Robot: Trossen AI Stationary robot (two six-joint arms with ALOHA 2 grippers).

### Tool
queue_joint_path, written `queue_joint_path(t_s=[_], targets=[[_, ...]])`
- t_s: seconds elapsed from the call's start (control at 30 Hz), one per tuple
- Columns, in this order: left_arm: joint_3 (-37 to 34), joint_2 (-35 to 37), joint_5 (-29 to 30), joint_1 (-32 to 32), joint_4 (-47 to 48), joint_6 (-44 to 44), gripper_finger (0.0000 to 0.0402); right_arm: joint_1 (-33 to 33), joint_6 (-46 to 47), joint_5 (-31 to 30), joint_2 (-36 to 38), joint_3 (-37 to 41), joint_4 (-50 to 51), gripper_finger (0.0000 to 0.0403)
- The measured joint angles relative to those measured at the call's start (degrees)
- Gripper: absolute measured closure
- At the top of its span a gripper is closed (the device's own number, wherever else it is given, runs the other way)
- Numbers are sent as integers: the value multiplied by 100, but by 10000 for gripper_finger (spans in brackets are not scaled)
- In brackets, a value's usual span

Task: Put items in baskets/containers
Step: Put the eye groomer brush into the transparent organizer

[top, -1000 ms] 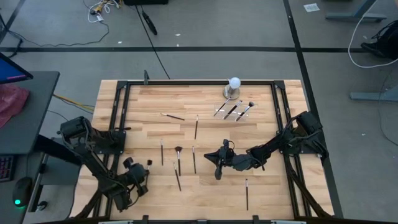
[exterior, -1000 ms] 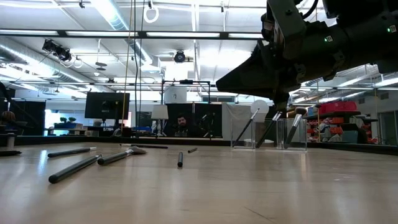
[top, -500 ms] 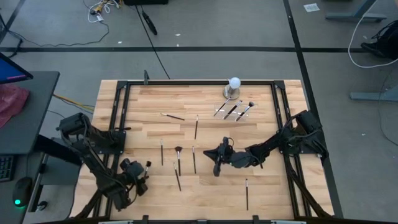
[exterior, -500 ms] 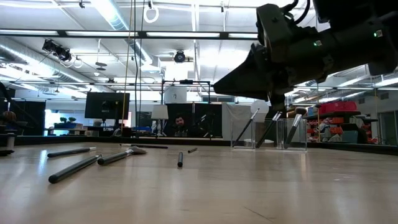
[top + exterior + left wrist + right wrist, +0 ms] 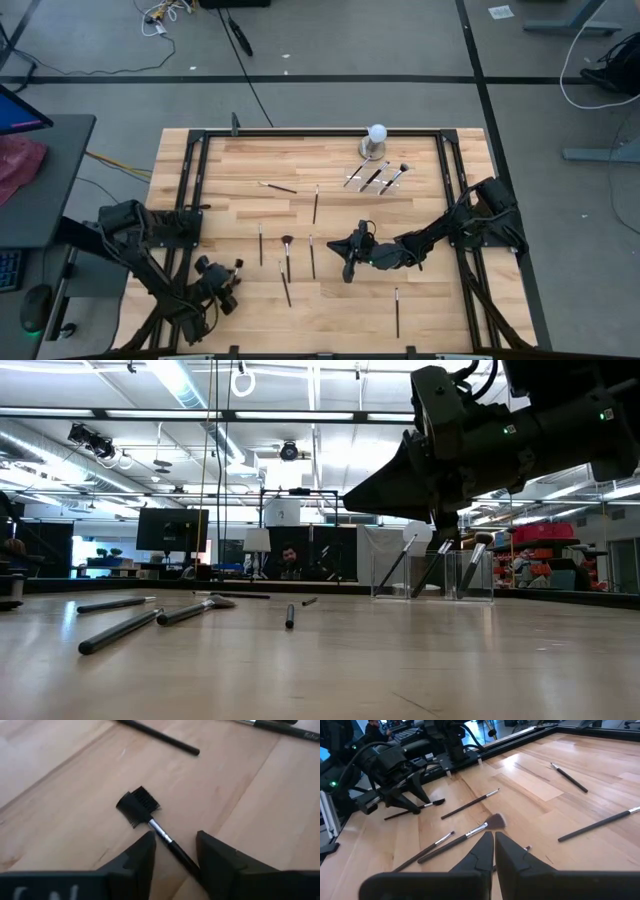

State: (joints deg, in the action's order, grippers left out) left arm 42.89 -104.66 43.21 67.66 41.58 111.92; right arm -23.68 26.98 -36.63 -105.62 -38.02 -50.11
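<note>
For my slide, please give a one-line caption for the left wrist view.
Left claw, fingers apart, straddling the handle of a comb-headed makeup brush lying on the wooden table.

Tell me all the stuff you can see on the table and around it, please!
Loose brushes: eight, dark handles, scattered over the table's middle and left; a comb-headed one lies between the left tool's fingers.
Brushes in tray: three, dark, leaning inside it.
Tray: one, clear, far side of the table, beside the ball.
Ball on base: one, white on grey, far edge.
Table: one, pale wood, black frame.
Person: one, in the room behind the table.
Left tool: one, black, open, low at the near left corner.
Right tool: one, black, shut, above the table's middle.
</note>
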Motion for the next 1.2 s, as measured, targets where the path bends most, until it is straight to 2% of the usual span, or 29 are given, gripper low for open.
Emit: queue_joint_path(t_s=[0.37,0.87,1.2], targets=[[-5,-350,286,281,35,253,387,-2,-2,3,0,0,0,382],[-33,-145,849,328,-241,306,391,-2,-46,3,0,0,1,382],[-20,-96,1680,324,-229,243,391,-2,-44,3,0,0,-2,382]])
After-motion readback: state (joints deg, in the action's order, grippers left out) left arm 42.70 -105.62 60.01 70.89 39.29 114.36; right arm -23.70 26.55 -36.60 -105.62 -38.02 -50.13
